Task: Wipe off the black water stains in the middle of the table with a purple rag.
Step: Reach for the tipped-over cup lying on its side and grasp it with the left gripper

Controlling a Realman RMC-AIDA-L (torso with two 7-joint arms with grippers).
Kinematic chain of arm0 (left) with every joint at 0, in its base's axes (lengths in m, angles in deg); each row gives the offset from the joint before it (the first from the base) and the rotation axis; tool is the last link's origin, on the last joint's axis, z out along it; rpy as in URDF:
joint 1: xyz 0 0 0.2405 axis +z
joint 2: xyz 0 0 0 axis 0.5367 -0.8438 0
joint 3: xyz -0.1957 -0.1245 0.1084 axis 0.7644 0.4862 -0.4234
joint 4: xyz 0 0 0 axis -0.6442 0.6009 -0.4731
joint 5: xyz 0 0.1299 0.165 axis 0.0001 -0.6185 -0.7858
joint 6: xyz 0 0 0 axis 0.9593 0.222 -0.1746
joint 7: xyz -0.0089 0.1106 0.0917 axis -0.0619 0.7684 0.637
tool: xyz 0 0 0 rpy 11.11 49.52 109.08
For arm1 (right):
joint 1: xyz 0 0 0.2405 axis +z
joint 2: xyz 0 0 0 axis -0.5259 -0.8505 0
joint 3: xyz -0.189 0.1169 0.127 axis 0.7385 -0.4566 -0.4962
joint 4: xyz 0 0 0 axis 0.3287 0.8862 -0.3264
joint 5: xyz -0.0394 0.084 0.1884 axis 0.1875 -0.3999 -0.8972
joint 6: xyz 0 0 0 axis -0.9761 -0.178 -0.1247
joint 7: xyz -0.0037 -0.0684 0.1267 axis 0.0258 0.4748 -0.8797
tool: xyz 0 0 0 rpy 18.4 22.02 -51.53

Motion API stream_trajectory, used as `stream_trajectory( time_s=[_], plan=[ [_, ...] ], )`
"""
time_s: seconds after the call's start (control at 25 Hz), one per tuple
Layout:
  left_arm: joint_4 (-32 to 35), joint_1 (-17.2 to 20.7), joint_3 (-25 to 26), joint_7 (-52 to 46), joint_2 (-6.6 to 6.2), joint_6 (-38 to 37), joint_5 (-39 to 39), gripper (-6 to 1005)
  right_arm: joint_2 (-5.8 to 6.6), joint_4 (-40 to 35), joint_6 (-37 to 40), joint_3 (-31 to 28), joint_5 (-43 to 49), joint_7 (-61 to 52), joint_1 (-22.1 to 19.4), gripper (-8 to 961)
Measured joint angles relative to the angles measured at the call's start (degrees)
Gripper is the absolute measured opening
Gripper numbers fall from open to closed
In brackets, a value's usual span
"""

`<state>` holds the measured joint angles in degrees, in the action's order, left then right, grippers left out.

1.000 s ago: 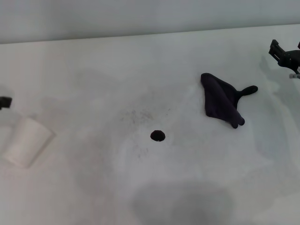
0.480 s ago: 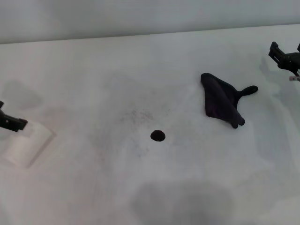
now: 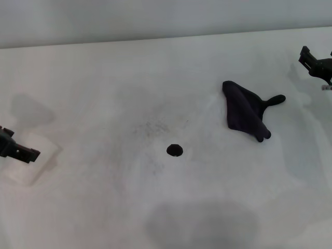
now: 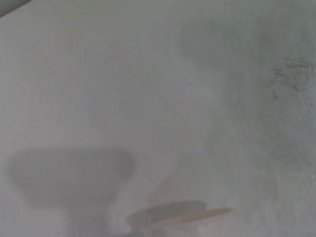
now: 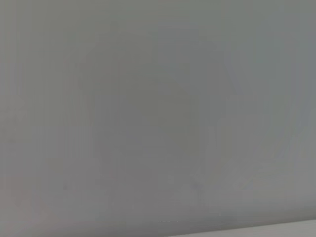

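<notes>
The black water stain is a small round glossy blot in the middle of the white table. The purple rag lies crumpled to its right and a little farther back, with a thin tail pointing right. Nothing touches the rag. My right gripper hovers at the far right edge, beyond the rag's tail. My left gripper is low at the far left edge, far from the stain. The left wrist view shows only table surface with shadows; the right wrist view is plain grey.
A pale white flat object lies on the table under and beside my left gripper. Faint grey specks lie just behind the stain and show in the left wrist view. The table's far edge meets a grey wall.
My left gripper has come in from the left edge, forward and down over the white object. My right gripper has drawn slightly to the right. Rag and stain have not moved.
</notes>
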<state>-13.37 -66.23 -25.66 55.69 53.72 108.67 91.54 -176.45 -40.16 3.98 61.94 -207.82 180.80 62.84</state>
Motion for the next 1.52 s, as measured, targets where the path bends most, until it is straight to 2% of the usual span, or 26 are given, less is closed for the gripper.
stream_trajectory(
  time_s=[0.24,0.56,0.88,1.52],
  plan=[
    [1.39,0.76,-0.07,-0.69,-0.01,0.22,-0.04,891,0.00,-0.19,-0.04,0.06,0.00,0.00,0.08,858],
    [1.32,2.66,-4.74,-1.55,0.22,-0.80,-1.36,891,0.00,-0.05,-2.67,-0.09,0.00,0.02,-0.03,858],
    [1.10,4.24,-5.05,-2.40,0.24,-3.84,-1.20,890,0.00,0.00,-2.99,0.07,0.00,0.02,-0.32,858],
    [-7.03,4.24,-8.71,-2.40,0.36,-12.90,-0.89,839,0.00,0.01,-3.53,0.21,0.00,0.08,-1.00,858]
  ],
)
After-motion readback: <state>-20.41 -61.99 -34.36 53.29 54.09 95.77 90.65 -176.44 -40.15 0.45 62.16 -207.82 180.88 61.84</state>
